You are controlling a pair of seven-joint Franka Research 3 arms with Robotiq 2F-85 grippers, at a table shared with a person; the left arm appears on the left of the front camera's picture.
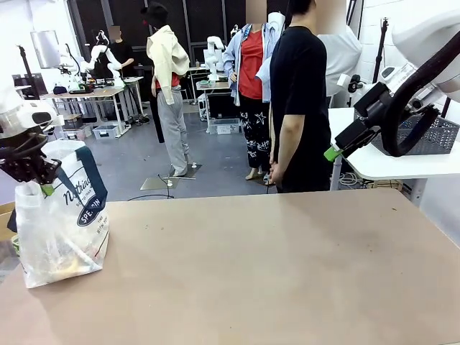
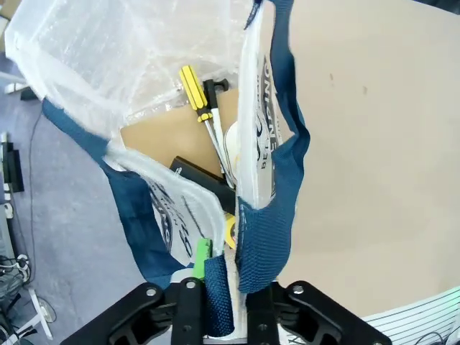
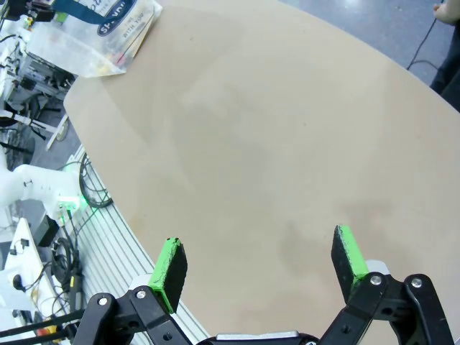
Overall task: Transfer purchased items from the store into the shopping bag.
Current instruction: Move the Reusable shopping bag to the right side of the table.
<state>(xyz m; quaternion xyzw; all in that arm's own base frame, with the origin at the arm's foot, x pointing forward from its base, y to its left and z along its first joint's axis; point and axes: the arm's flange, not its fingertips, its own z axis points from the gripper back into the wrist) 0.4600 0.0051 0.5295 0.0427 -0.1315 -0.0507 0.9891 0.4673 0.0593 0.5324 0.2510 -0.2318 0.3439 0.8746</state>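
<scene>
Front, left wrist and right wrist views of the bagging task, late stage. The left claw [image 1: 44, 188] stands at the upper rim of the shopping bag [image 1: 61, 230], which rests at the left end of the desk [image 1: 273, 273]. In the left wrist view the left claw [image 2: 223, 305] has a navy strap handle [image 2: 269, 244] and a fold of the clear plastic between its fingers [image 2: 202, 257]; the jaws stand narrow around the strap, but whether they clamp it or have slackened cannot be told. Directly ahead of this claw, down inside the open mouth of the bag, lie the purchased items: a flat brown packet [image 2: 169, 136], a yellow-handled screwdriver [image 2: 194, 90], a black box [image 2: 201, 176] and a white round piece [image 2: 233, 140]. The right claw [image 1: 336, 151] hangs high at the far right, above the desk and near a person [image 1: 298, 100] standing at the far side; in its own view the right claw [image 3: 259, 266] is spread wide and holds nothing, with bare desk beneath it and the bag well apart at the far corner. A dark lattice basket [image 1: 431, 136], judged to be the store, sits on a white side table [image 1: 388, 162] behind the right claw; its contents cannot be seen. Judged progress: several items are already bagged, no loose goods lie on the desk, and little appears to remain beyond letting go of the handle.
</scene>
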